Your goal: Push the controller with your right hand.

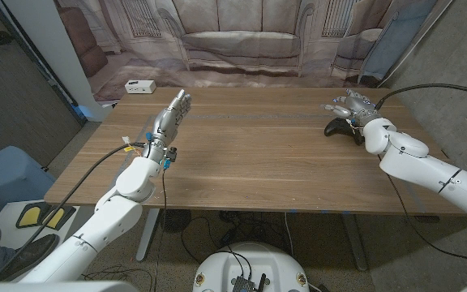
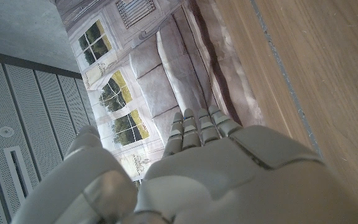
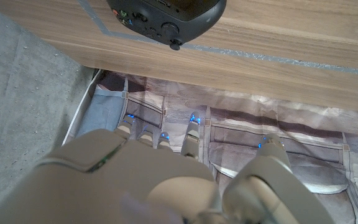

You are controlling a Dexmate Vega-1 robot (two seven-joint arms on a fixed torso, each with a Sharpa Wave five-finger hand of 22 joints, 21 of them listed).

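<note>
A black game controller (image 1: 342, 128) lies on the wooden table (image 1: 250, 162) near its far right corner; it is seen again on the wood in the right wrist view (image 3: 166, 11). My right hand (image 1: 353, 105) hovers just behind it, toward the table's back edge, fingers spread and holding nothing. In the right wrist view the fingertips (image 3: 160, 134) point past the table edge toward the backdrop, apart from the controller. My left hand (image 1: 171, 118) stands over the left part of the table with its fingers (image 2: 197, 127) stretched out straight, holding nothing.
A small white box (image 1: 140, 87) sits at the table's far left corner. A printed backdrop of a sofa (image 1: 242, 40) hangs close behind the back edge. Bare wood spans the middle between the two arms.
</note>
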